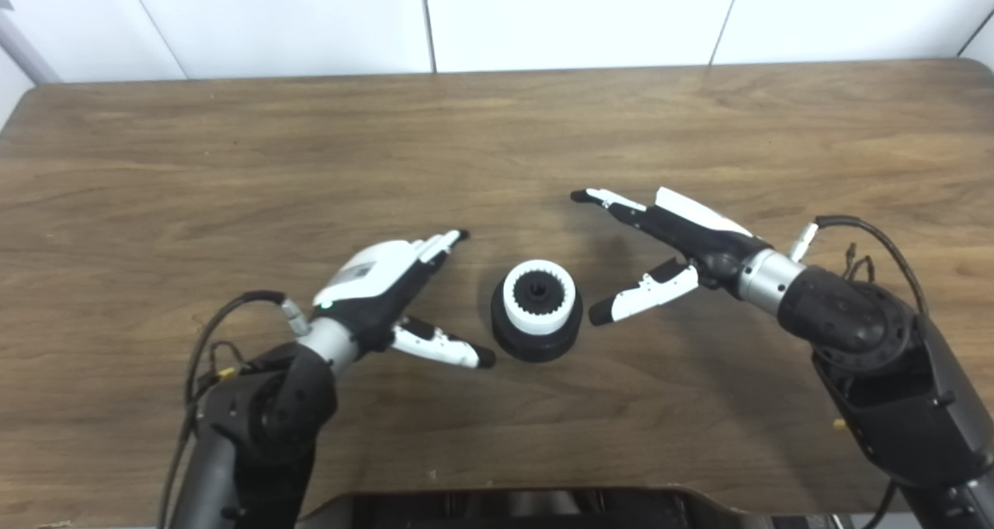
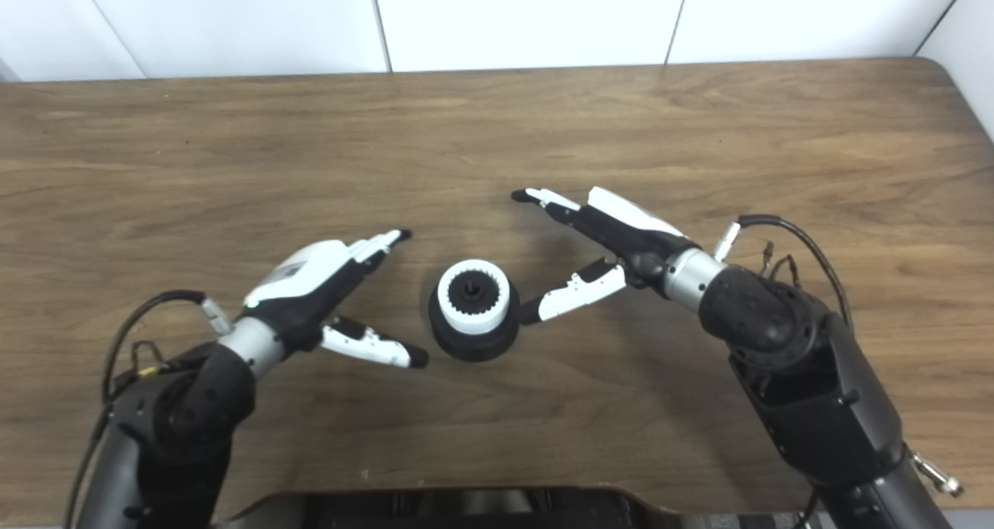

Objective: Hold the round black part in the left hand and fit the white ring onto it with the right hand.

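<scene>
One round black part (image 1: 536,341), one toothed white ring (image 1: 540,297) seated on it, two robot hands, left hand (image 1: 382,290) and right hand (image 1: 678,243), one wooden worktop (image 1: 497,125).

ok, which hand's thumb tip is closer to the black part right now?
The left hand: its thumb tip sits right at the rim of the round black part. The right hand thumb tip shows a small gap of table.

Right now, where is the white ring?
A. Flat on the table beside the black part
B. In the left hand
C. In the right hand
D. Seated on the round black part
D: the white ring sits atop the round black part, both hands open and apart from it.
</scene>
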